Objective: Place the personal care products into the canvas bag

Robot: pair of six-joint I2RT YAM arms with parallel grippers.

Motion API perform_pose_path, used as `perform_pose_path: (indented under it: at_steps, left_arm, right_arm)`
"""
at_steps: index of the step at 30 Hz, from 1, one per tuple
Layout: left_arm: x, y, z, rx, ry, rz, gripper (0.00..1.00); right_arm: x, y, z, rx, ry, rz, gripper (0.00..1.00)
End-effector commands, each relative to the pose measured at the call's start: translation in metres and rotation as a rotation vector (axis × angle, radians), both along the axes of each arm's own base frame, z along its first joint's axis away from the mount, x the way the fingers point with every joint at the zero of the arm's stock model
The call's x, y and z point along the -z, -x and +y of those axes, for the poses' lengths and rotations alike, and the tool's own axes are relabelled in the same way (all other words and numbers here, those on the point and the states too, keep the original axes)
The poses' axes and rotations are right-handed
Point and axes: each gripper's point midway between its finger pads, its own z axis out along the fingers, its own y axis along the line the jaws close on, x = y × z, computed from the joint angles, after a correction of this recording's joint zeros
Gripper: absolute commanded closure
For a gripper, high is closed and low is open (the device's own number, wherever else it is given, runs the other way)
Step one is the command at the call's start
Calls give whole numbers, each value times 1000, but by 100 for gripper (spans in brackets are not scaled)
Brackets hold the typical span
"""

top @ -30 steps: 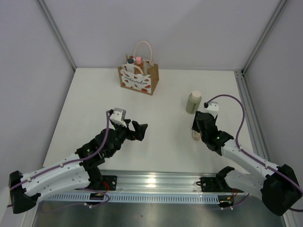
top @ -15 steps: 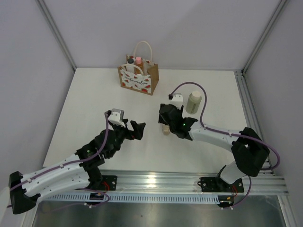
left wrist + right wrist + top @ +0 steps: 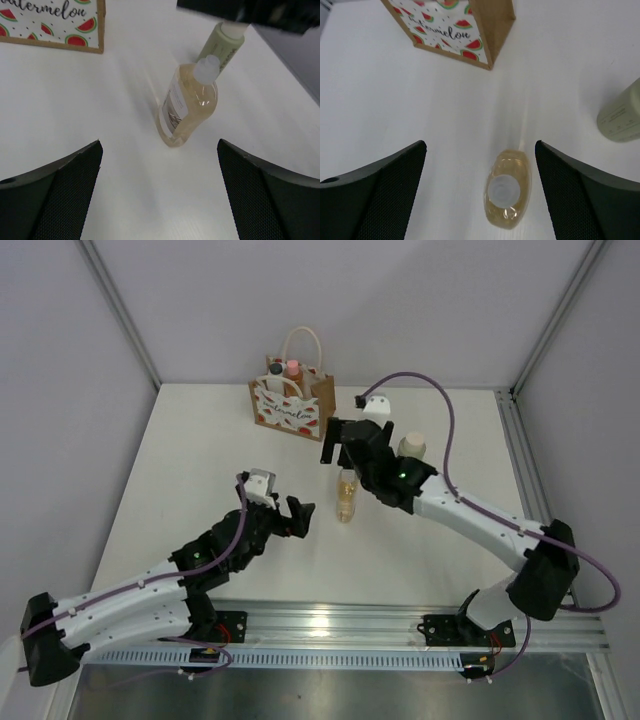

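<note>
The bag [image 3: 293, 405] stands upright at the far side of the table [image 3: 200, 460]. Only the top view sees into it; both wrist views catch just its watermelon-printed front.

The right gripper [image 3: 480, 145] hangs over the middle of the table above the amber bottle. Its fingers are spread wide and hold nothing, which its own camera shows best. The left gripper [image 3: 159, 144] is also spread and empty, high and near the amber bottle.

The olive bottle [image 3: 621, 117] stands on the table, half hidden by the right arm from above. The amber bottle [image 3: 346, 498] stands upright beside it, apart from both grippers. The pink-capped bottle [image 3: 293, 370] and the jar [image 3: 275, 369] poke out of the bag.
</note>
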Motion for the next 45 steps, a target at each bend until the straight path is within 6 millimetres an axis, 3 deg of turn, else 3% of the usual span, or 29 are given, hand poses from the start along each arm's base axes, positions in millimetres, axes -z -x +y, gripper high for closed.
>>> perform_pose_path:
  at_steps: [1,5,6,7,10,13,15,17,20,22,28,33,36,38,39,42,43,45]
  left_arm:
    - [-19,-5,-22,56,1,-11,1]
    - [-16,-13,-55,103,-11,46,1]
    - [2,-18,-64,100,-57,88,1]
    - [-7,-24,-73,97,-45,89,1]
    - [9,-38,-97,100,-81,123,1]
    - [32,-50,-118,108,-130,156,2]
    - [32,-59,-132,107,-142,157,4]
    - [45,-68,-143,100,-172,171,5]
    - [65,-76,-149,83,-216,180,8]
    - [68,-83,-151,56,-228,170,10]
    - [88,-100,-148,-15,-278,126,18]
    - [86,-111,-153,-36,-262,58,24]
    - [81,-114,-152,-53,-233,27,36]
    - [83,-114,-153,-50,-223,19,53]
    - [82,-114,-153,-52,-216,14,69]
    - [81,-115,-150,-67,-204,11,94]
    - [78,-115,-148,-72,-205,5,99]
    - [62,-117,-145,-87,-193,-21,99]
  right_arm:
    - [-77,13,-27,-43,-49,-92,6]
    - [-93,25,-68,-48,-63,-102,6]
    - [-105,31,-83,-48,-97,-124,6]
    - [-89,36,-90,-54,-88,-101,6]
    - [-81,52,-108,-73,-162,-124,6]
    - [-73,69,-112,-111,-197,-130,6]
    - [-55,76,-108,-143,-205,-98,6]
    - [-43,81,-106,-168,-213,-87,7]
    - [-35,85,-104,-191,-221,-88,6]
    - [-24,86,-105,-191,-210,-78,6]
    - [-24,94,-101,-229,-241,-88,7]
    - [-27,98,-106,-225,-248,-109,7]
    - [-28,99,-110,-213,-243,-117,6]
    - [-31,100,-111,-215,-249,-126,7]
    - [-32,101,-112,-218,-250,-130,6]
    - [-35,102,-113,-216,-253,-139,7]
    - [-34,103,-114,-215,-254,-137,7]
    - [-36,104,-114,-218,-260,-141,6]
